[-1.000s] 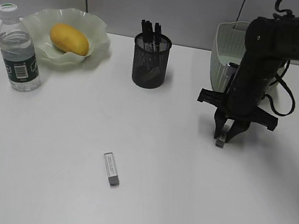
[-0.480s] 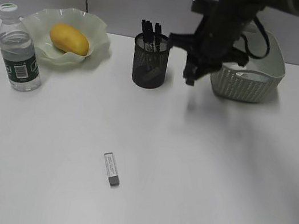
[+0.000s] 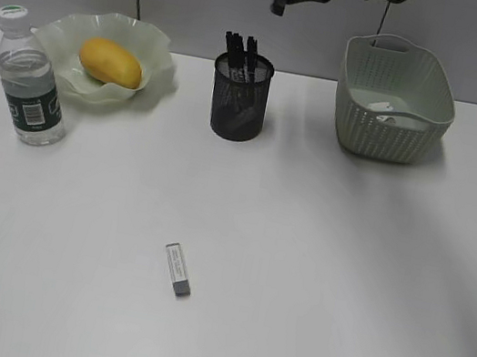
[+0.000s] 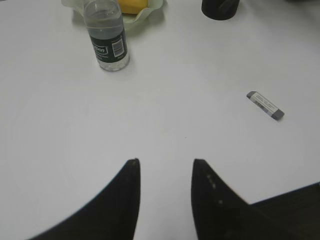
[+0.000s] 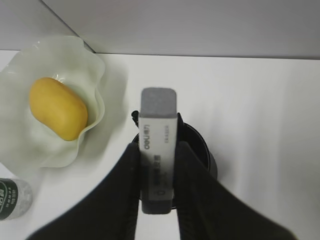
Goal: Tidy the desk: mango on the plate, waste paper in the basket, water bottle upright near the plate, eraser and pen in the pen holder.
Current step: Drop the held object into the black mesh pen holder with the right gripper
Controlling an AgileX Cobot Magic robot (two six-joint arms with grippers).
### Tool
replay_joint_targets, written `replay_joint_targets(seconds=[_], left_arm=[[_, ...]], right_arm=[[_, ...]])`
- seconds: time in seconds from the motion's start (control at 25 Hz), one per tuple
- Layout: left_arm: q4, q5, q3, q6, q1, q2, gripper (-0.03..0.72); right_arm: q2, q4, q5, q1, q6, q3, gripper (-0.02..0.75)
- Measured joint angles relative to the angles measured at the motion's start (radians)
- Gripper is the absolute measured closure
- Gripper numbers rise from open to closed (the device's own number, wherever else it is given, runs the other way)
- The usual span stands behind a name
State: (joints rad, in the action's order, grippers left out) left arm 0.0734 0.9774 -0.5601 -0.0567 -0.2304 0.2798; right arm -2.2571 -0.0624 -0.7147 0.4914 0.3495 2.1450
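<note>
Right gripper (image 5: 156, 150) clamps an eraser (image 5: 157, 150) above the pen holder (image 5: 200, 150).

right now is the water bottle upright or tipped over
Upright. The water bottle stands on its base on the desk with its white cap on top, just beside the plate.

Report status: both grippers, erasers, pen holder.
Right gripper shut on an eraser above the pen holder. Left gripper open, empty. Second eraser on the desk. Nothing obstructing.

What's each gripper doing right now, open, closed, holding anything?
Left gripper: open, empty.
Right gripper: closed on an eraser, above the pen holder.
</note>
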Motion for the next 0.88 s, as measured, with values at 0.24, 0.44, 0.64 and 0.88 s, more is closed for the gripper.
replay_joint_targets(seconds=[0.24, 0.44, 0.64, 0.88], left_arm=[[0.0, 0.0, 0.0, 0.0, 0.0, 0.0, 0.424], [0.0, -0.001, 0.0, 0.0, 0.0, 0.0, 0.425], [0.0, -0.001, 0.0, 0.0, 0.0, 0.0, 0.428], [0.0, -0.001, 0.0, 0.0, 0.0, 0.0, 0.429]], right_arm=[[-0.08, -0.016, 0.073, 0.002, -0.026, 0.0, 0.566], [-0.131, -0.038, 0.114, 0.004, -0.045, 0.0, 0.566], [-0.159, -0.048, 0.117, 0.005, -0.085, 0.0, 0.545], [-0.159, -0.051, 0.128, 0.005, -0.128, 0.0, 0.313]])
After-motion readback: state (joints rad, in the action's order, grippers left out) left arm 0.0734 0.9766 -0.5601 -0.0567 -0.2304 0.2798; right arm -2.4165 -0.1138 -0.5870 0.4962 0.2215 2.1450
